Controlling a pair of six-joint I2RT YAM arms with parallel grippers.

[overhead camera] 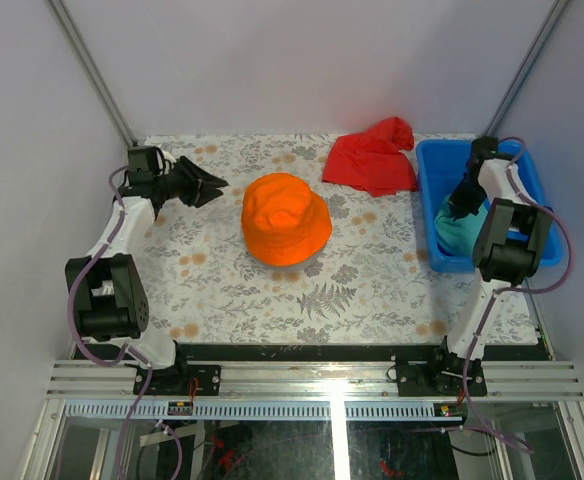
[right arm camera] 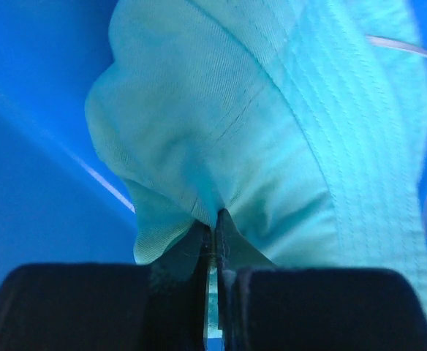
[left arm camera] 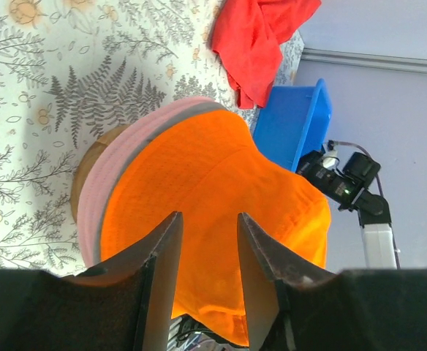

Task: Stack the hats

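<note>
The orange hat [overhead camera: 286,218] sits on top of a stack at the table's middle. In the left wrist view the orange hat [left arm camera: 221,190] lies over a grey brim and a pink hat [left arm camera: 96,197], with a brown hat [left arm camera: 89,164] under them. My left gripper [overhead camera: 212,183] is open and empty, left of the stack; its tips [left arm camera: 208,227] frame the orange hat from a distance. My right gripper [overhead camera: 464,205] is inside the blue bin [overhead camera: 437,165], shut on a fold of the teal hat [overhead camera: 455,232]. The right wrist view shows the teal hat [right arm camera: 272,131] pinched at my right gripper [right arm camera: 213,219].
A flat red cloth [overhead camera: 372,158] lies at the back of the table, beside the blue bin's left wall. The bin stands at the right edge. The table has a fern-patterned cover [overhead camera: 352,290]. Grey walls enclose the back and sides.
</note>
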